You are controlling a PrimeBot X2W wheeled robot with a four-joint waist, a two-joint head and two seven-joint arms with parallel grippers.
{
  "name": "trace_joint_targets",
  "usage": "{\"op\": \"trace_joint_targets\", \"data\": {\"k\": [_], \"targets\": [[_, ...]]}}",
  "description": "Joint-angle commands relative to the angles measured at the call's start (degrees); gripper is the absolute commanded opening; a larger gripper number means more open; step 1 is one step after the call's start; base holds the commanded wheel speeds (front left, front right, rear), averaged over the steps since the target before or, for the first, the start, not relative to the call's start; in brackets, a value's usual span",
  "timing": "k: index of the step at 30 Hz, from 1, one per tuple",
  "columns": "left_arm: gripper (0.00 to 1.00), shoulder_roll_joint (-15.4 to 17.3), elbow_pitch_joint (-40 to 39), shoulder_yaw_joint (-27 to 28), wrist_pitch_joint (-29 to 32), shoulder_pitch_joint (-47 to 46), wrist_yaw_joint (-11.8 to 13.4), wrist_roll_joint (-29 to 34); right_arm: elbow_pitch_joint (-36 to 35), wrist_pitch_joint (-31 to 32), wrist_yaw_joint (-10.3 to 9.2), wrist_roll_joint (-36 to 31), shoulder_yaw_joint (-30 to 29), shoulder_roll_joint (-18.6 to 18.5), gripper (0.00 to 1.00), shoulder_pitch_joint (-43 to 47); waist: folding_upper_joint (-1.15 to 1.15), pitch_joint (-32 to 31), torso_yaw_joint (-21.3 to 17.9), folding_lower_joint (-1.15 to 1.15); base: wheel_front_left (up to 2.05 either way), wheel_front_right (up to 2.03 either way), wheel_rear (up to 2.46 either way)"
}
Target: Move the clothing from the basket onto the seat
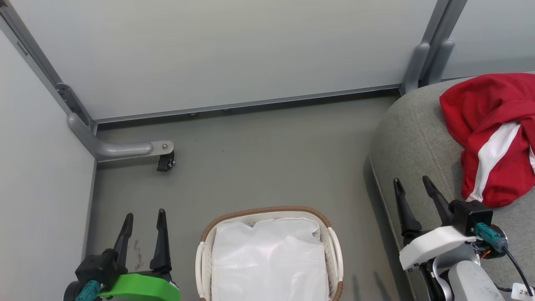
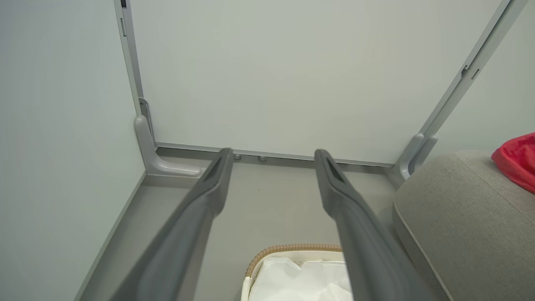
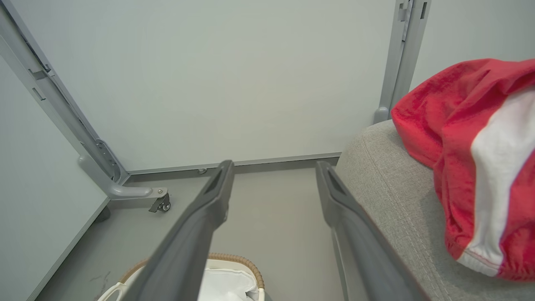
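The red clothing [image 1: 489, 133] with a white stripe lies bunched on the grey seat [image 1: 413, 138] at the right; it also shows as clothing [image 3: 468, 159] on the seat [image 3: 397, 196], and as a red edge of clothing [image 2: 518, 161] on the seat [image 2: 459, 217]. The white basket [image 1: 332, 246] with a brown rim stands on the floor at bottom centre, holding just its white liner [image 1: 269, 259]. My left gripper [image 1: 143, 217] is open, left of the basket. My right gripper [image 1: 411, 182] is open over the seat's front edge, left of the clothing, holding nothing.
Pale partition walls [image 1: 217, 54] close the space at the back and left. A grey metal foot with a caster [image 1: 165, 161] juts onto the floor at the back left. Bare grey floor [image 1: 267, 163] lies between basket and wall.
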Motion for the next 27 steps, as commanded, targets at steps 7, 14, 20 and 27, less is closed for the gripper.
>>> {"op": "trace_joint_targets", "data": {"k": [7,14,20,27], "targets": [[1.0,0.0,0.4,0.0,0.0,0.7,-0.2,0.4,0.4,-0.1,-0.08,0.7,0.9,-0.2,1.0,1.1,0.0,-0.4,0.1,0.0,0.0,0.0,0.0],[1.0,-0.1,0.6,0.4,0.0,1.0,-0.2,0.6,0.7,-0.1,-0.08,1.0,1.3,-0.2,1.0,1.1,0.0,-0.5,0.0,0.0,0.0,0.0,0.0],[0.0,-0.1,1.2,0.3,0.0,0.3,0.0,0.0,0.8,0.0,0.0,0.6,1.7,0.0,0.0,0.5,0.0,-0.6,-0.2,0.0,0.0,0.0,0.0],[0.0,0.1,2.2,0.2,0.8,0.2,0.1,-4.4,2.0,1.4,0.0,4.8,1.1,0.3,0.0,1.2,0.0,-0.7,-0.2,0.0,0.0,0.0,0.0]]}}
